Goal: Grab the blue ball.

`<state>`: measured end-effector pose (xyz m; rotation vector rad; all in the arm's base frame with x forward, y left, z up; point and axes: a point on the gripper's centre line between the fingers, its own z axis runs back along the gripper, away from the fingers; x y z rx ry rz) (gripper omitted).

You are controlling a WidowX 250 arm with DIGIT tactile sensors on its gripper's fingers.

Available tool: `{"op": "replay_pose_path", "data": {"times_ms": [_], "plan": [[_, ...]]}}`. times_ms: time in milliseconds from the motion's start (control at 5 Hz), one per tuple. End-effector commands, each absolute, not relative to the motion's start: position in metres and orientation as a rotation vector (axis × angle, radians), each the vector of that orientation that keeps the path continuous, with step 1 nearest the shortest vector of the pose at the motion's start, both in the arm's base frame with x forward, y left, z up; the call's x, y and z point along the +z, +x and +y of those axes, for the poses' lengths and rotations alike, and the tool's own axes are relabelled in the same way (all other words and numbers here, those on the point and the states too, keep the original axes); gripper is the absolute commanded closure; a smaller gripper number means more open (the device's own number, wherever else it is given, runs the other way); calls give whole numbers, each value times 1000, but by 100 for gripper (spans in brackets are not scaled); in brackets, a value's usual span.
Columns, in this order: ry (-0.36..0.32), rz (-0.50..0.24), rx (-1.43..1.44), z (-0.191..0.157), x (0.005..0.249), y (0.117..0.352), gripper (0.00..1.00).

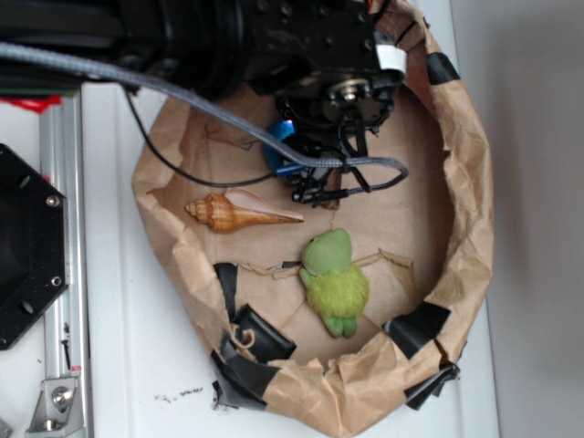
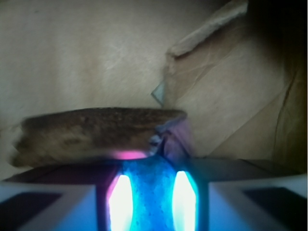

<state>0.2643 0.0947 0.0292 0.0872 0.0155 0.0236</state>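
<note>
Where gripper (image 2: 150, 192) closes, blue ball (image 2: 149, 187).

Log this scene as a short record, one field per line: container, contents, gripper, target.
container: round brown paper basket, patched with black tape
contents: seashell, green plush toy, blue ball
gripper: gripper down inside the basket, over the ball; exterior view hides its fingertips
target: blue ball sits between the two fingers in the wrist view
grasp: cannot tell whether the fingers press the ball

The hand (image 1: 315, 169) sits over the blue ball (image 1: 276, 146) inside the paper ring (image 1: 465, 228).
</note>
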Motion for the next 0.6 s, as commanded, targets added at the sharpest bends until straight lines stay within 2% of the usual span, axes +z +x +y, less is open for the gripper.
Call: {"op": "replay_pose_path", "data": {"times_ms": [0, 400], "plan": [[91, -80, 12, 95, 58, 271, 100], [25, -92, -10, 83, 94, 265, 100]]}}
